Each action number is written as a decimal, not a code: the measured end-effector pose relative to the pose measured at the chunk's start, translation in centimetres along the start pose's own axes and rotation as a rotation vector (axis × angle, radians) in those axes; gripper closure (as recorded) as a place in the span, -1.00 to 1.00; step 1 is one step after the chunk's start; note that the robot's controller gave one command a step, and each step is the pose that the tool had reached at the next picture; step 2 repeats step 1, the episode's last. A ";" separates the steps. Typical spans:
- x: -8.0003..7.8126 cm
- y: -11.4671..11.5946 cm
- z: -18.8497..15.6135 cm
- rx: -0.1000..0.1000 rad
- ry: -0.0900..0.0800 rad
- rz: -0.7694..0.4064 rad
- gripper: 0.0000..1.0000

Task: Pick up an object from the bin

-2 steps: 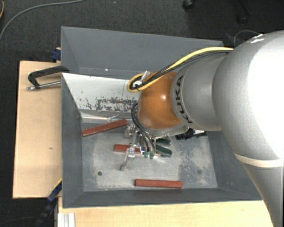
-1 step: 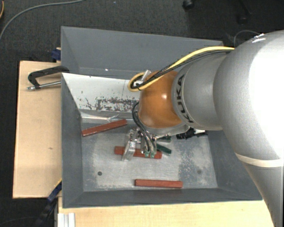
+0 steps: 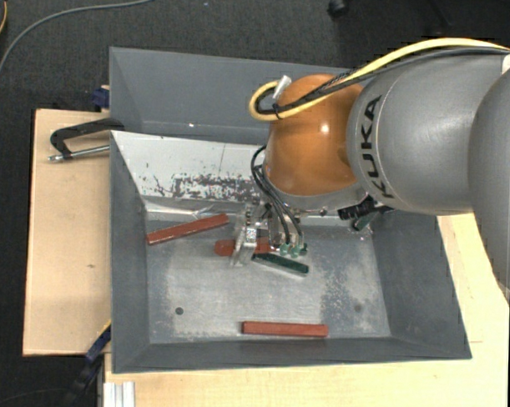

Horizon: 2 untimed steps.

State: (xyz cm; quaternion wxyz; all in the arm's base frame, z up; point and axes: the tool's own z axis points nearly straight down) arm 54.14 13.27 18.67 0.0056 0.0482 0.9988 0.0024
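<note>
While the arm (image 3: 441,130) reaches into the grey metal bin (image 3: 352,302), its end effector (image 3: 255,240) hangs low over the middle of the floor, under the orange cover (image 3: 311,146) on the wrist. Whether the end effector is wide or narrow cannot be told from this angle, and no thing can be made out in its hold.

Two small things lie right at the end effector. A short reddish-brown block (image 3: 226,248) sits just beside it on the side away from the arm. A dark green flat piece (image 3: 288,265) lies just beside it on the arm's side, partly beneath it. Either could be the thing to pick, and which one cannot be told.

A longer reddish-brown stick (image 3: 187,230) lies near the end effector, beyond the short block, slanting toward the bin's far wall. A matching reddish-brown bar (image 3: 284,329) lies well apart from the end effector, flat against the foot of the near wall.

Both pieces at the end effector look light and stiff, probably wood or plastic, and neither seems fragile. The bare metal floor is likely to let them slide when nudged. The block looks the easier of the two and is best taken across its narrow width near the middle. The green piece lies very flat and offers little edge, so a hold on it could slip off.
</note>
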 end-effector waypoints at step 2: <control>0.3 -1.0 -12.8 0.000 -0.004 -0.024 1.00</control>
